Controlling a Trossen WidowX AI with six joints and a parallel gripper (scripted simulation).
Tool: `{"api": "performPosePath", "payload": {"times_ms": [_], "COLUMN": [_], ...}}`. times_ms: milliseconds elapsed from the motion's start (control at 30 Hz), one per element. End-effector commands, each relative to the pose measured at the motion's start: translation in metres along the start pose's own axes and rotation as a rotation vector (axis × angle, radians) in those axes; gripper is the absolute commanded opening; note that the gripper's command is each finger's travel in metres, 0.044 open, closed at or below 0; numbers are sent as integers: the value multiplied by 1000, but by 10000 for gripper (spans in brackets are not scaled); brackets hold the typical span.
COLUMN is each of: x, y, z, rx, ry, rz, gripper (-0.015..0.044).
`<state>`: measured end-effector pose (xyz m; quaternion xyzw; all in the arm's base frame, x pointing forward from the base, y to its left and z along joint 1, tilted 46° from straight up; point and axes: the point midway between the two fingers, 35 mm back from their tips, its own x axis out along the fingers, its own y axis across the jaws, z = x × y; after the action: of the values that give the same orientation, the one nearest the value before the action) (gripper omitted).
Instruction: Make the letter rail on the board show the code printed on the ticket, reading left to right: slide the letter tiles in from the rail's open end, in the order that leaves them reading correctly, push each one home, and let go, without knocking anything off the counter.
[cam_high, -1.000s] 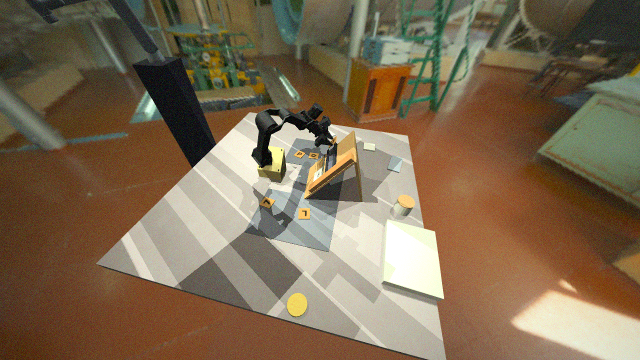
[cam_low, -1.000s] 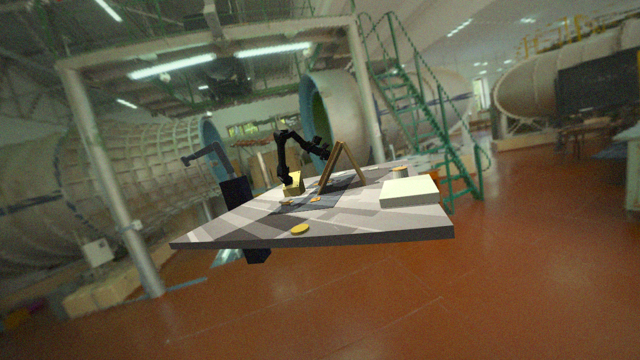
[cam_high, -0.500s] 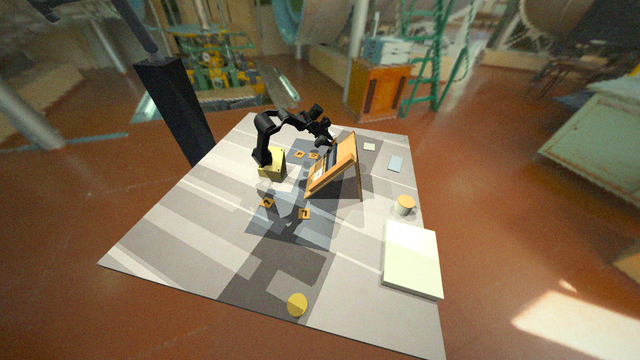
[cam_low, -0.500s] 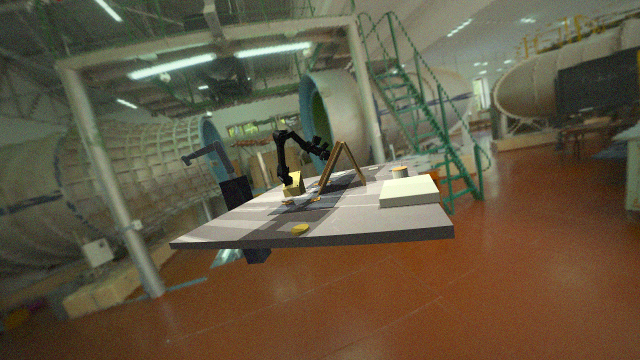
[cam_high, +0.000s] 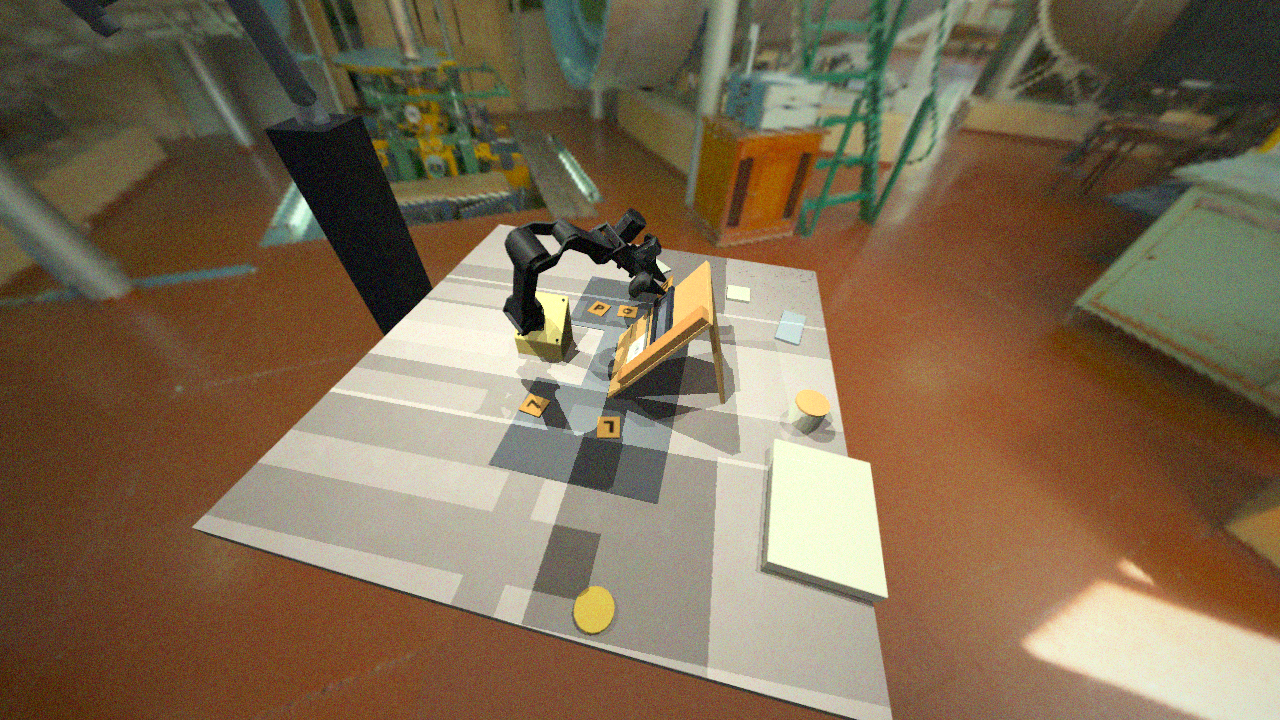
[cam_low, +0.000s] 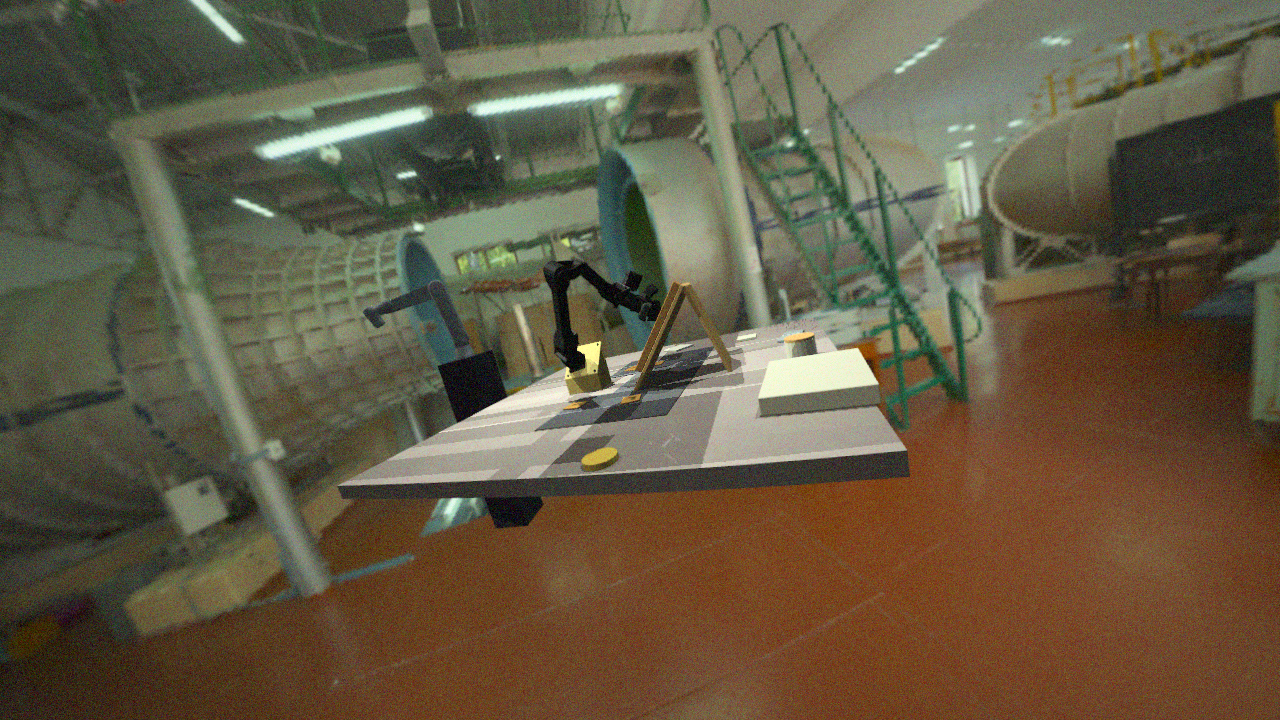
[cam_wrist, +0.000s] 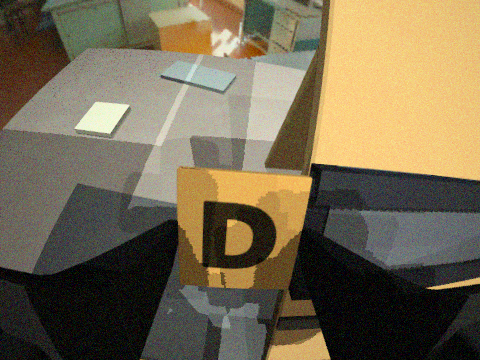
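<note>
My gripper (cam_high: 663, 284) (cam_wrist: 239, 234) is shut on a wooden tile marked D (cam_wrist: 240, 190), upright in the wrist view and raised above the counter. The tile's right edge is close beside the near end of the dark rail (cam_high: 662, 313) (cam_wrist: 395, 189) on the tilted wooden board (cam_high: 693, 291) (cam_low: 659, 340) (cam_wrist: 400, 85); contact is unclear. The white ticket (cam_high: 637, 347) low on the board is unreadable. A P tile (cam_high: 598, 308) and a round-lettered tile (cam_high: 627, 311) lie near the arm. An angular-lettered tile (cam_high: 534, 404) and an L-like tile (cam_high: 608, 427) lie farther forward.
A pale slab (cam_high: 823, 519) (cam_low: 819, 380) and an orange-topped can (cam_high: 810, 413) stand at the right. A yellow disc (cam_high: 594, 609) (cam_low: 599, 459) lies near the front edge. A blue card (cam_high: 790, 327) (cam_wrist: 200, 77) and a pale card (cam_high: 738, 293) (cam_wrist: 103, 118) lie beyond the board.
</note>
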<state>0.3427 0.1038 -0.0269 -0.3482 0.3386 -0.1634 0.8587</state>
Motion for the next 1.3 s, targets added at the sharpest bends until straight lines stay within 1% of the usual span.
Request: {"api": "performPosePath", "payload": {"times_ms": [0,1267], "x": [-1,0], "y": [-2,-21], "z": [0,0], "rx": [-3,-4], "ry": [-2,-1], "rz": [5,5], "gripper": [0,0]}}
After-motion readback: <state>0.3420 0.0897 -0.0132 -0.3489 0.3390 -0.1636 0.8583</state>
